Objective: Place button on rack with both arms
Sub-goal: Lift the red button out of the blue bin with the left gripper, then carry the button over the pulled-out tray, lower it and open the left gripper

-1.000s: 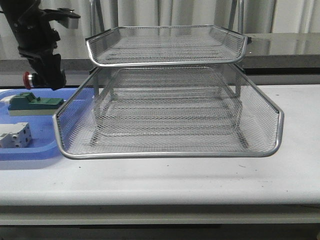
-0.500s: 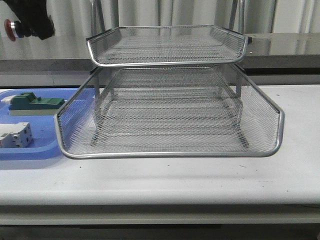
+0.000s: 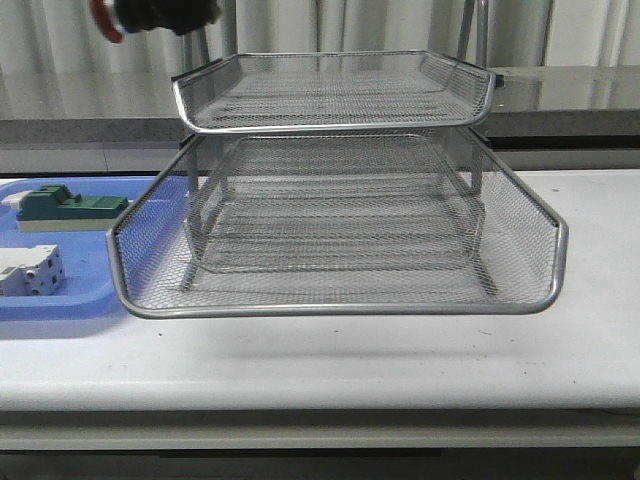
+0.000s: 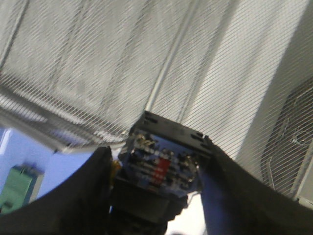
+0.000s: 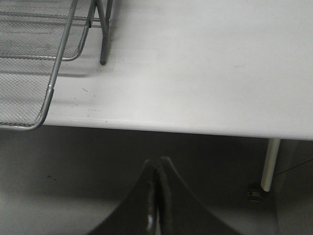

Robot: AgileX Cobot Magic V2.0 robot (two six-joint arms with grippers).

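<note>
Blue tray (image 3: 70, 300): far left on the table (image 3: 330, 360), well below the left pincer; it holds a green-topped block (image 3: 70, 207) and, nearer the camera, a white blocky part (image 3: 30, 272).
Left pincer (image 4: 159, 188): high at the front view's top edge, up and to the left of the rack's upper tier; its two dark fingers (image 4: 83, 191) are clamped on the button's body.
Button (image 3: 108, 20): held in the left pincer, off the rack; in the front view its red head shows at the pincer's left side, and in the left wrist view its black and red body faces the camera between the fingers.
Rack (image 3: 340, 200): silver wire mesh, down and to the right of the left pincer; the lower tray is slid out toward the camera, beyond the upper one.
Right pincer (image 5: 156, 196): fingers pressed together with nothing between them, hanging off the table's near edge, the rack's corner up and away to one side.
</note>
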